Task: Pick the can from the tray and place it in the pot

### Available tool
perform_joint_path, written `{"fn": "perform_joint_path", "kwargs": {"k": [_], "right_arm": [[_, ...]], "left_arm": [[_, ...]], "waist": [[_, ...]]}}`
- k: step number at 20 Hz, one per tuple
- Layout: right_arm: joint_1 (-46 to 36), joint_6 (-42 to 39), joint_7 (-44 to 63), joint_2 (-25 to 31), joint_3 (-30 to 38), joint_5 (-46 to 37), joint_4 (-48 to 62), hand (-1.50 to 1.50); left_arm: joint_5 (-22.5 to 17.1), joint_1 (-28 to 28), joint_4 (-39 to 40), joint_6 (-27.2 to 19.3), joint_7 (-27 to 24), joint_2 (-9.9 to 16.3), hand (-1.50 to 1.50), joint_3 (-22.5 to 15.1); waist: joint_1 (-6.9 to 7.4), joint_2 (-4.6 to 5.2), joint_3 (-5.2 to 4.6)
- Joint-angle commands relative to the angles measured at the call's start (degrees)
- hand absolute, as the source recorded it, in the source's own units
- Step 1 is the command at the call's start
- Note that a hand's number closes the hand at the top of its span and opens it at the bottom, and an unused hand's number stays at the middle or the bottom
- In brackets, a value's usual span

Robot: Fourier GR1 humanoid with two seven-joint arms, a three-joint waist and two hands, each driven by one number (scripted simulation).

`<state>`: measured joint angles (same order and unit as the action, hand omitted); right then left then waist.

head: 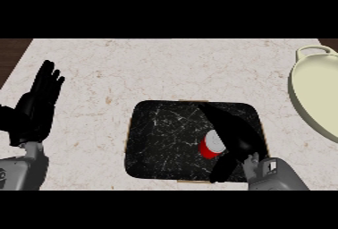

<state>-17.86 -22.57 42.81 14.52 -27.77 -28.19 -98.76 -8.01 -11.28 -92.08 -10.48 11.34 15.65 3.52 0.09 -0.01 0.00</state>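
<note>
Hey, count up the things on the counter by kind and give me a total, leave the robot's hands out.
Can: 1
Tray: 1
Pot: 1
Total: 3

This is a kitchen, shown by the pale, speckled stone-look bench [165, 67], the large cream-coloured cooking pot with a loop handle [317, 89] at its right, and the black, white-flecked square tray [165, 138] lying on it.
</note>
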Motion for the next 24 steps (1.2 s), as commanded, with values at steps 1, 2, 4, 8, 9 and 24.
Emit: {"fn": "perform_joint_path", "kwargs": {"k": [1, 2, 4, 8, 9, 24], "right_arm": [[0.98, -1.25, -2.49, -1.72, 1.97, -2.96, 2.87, -1.5], [3.65, 0.43, -7.64, 0.59, 2.71, -3.67, 3.84, -1.5], [1.46, -3.81, -6.13, -1.29, 3.53, -2.62, 3.83, -1.5], [0.43, -1.69, -15.57, 1.39, -0.79, -8.04, 6.48, 1.5], [-2.05, -1.96, -14.58, -1.23, 0.15, -8.62, 9.1, 1.5], [15.63, -1.87, -18.11, 0.16, -2.83, -17.25, -7.44, 1.5]], "left_arm": [[1.27, -3.65, 1.75, -0.16, 0.97, -0.97, 0.0, 0.81], [0.81, -1.0, 2.09, 0.44, -1.63, -1.78, 0.0, 1.09], [2.88, -0.7, -1.53, -1.18, 1.61, -2.81, 0.0, -0.57], [2.87, 0.42, -2.45, -0.87, 1.31, -2.63, 0.0, -0.42], [2.33, -5.0, 3.36, -0.22, 1.11, -2.38, 0.0, 0.97], [2.34, -0.33, 0.95, 3.63, -0.97, -2.39, 0.0, 3.96]], "waist": [[-0.13, 0.01, 0.0], [-0.11, 0.02, 0.0], [-0.03, -0.01, 0.0], [0.1, 0.0, 0.01], [-0.08, 0.08, 0.0], [-0.55, -0.08, -0.02]]}}
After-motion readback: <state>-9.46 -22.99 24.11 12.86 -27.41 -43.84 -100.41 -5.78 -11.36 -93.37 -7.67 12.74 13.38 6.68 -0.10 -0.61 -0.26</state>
